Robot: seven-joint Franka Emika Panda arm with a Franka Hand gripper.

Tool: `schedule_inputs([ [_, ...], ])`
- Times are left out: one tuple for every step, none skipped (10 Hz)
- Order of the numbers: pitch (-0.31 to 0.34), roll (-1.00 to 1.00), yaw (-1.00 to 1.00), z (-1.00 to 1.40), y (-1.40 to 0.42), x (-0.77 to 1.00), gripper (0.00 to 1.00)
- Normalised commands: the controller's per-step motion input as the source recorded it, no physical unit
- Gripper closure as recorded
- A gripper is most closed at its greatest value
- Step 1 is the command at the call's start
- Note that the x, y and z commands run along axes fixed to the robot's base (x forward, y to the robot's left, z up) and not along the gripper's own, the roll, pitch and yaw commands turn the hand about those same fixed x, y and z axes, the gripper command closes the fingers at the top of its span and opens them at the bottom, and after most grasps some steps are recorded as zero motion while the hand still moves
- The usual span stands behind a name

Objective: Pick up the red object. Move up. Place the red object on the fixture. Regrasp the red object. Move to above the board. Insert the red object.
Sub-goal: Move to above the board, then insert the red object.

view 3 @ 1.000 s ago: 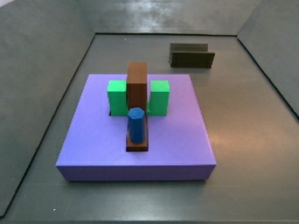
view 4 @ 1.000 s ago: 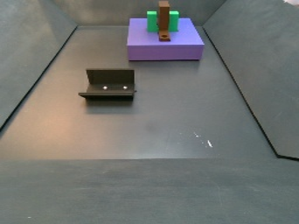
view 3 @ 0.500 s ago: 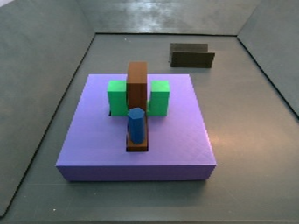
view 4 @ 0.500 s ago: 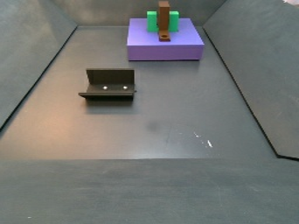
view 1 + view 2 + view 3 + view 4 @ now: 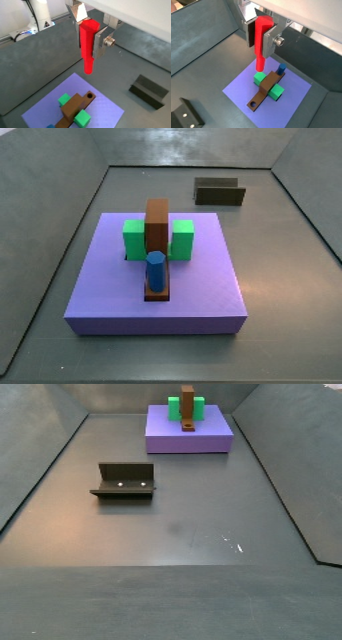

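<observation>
The red object [image 5: 88, 47] is a long, bright red peg hanging upright in the tool [image 5: 92, 35], clamped by its upper end between the flat silver fingers [image 5: 101, 42]. Its lower end points down, free of everything beneath it. In both wrist views the peg [image 5: 260, 42] and the tool [image 5: 260, 32] hang high above the board [image 5: 291, 92], with the peg's tip over the open-hole end of the brown slab, away from the blue cylinder [image 5: 281, 68].

The board is a flat purple-blue square. A brown slab [image 5: 266, 87] lies across the green block, and in a wrist view a round hole [image 5: 90, 95] shows in one end of the slab [image 5: 75, 107]. In a side view the blue cylinder [image 5: 155, 270] stands upright on the near end of the slab [image 5: 158, 233], with the green block [image 5: 179, 238] showing on both sides of the slab further back and the purple board [image 5: 201, 293] beneath them all.

The fixture [image 5: 124, 481], a dark bracket on a base plate, stands on the grey floor [image 5: 174, 524] well apart from the board [image 5: 189, 441]. In a side view it [image 5: 219, 192] sits beyond the board near the back wall. Neither the tool nor the peg appears in either side view.
</observation>
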Motion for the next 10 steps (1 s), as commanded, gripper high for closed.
schedule_inputs([
  [-0.011,-0.21,0.00,0.00,0.00,-0.04,1.00],
  [0.000,0.00,0.00,0.00,-0.06,0.00,1.00],
  [0.000,-0.12,0.00,-0.29,0.24,0.22,1.00],
  [-0.064,-0.12,-0.03,-0.80,0.58,0.22,1.00],
  [-0.086,-0.03,-0.08,-0.92,0.58,0.07,1.00],
  [-0.140,-0.05,-0.07,-0.84,0.47,-0.02,1.00],
  [-0.187,-0.07,-0.05,-0.81,0.33,-0.18,1.00],
  [-0.247,-0.15,-0.01,-0.67,0.13,-0.38,1.00],
  [-0.313,-0.23,0.00,-0.43,0.00,-0.23,1.00],
  [-0.336,-0.25,0.00,-0.37,0.00,-0.15,1.00],
])
